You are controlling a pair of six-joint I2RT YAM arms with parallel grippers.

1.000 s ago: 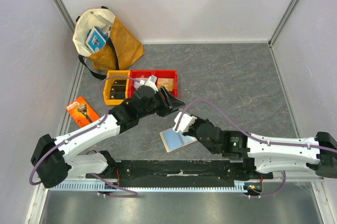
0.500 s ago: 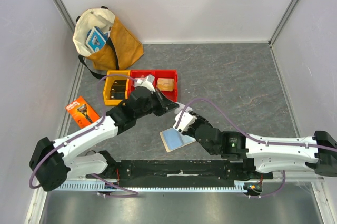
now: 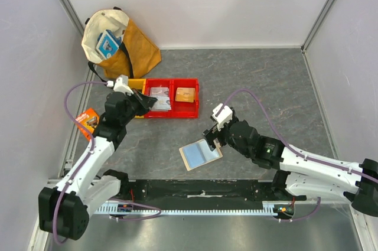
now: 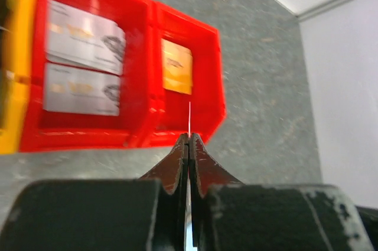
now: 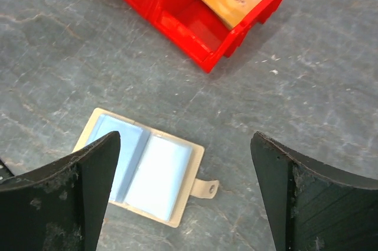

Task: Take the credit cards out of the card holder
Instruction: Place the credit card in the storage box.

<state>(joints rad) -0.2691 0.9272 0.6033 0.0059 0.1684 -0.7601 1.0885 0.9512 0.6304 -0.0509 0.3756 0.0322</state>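
L gripper [image 4: 189, 140] is shut tight. A thin pale edge sticks up from btw its tips. It looks like a card [image 4: 189, 115] seen edge-on, so I think it's pinched there. The gripper is near the red bin [image 4: 136, 136]. In the bin's left part lie 2 grey cards [image 4: 82, 35], side by side. A tan block [image 4: 177, 67] sits in the next part.

R gripper [image 5: 184, 137] is wide open w/ nothing in it, over the holder [image 5: 156, 177]. The holder lies open & flat on the table [image 5: 307, 85], blue-grey sleeves up, snap tab [image 5: 207, 189] poking out at one side. Can't tell if a card is left inside; the sleeves look pale blue all over.

Handling: cards are prob. very light, thin & stiff, w/ slick faces. Best to pinch a short edge that sticks out of a sleeve & pull straight along it. The holder is light & floppy, so it'll likely slide or lift when a card is pulled. The other gripper should press on the beige rim. The sleeves are soft & may bend or tear if tugged sideways.
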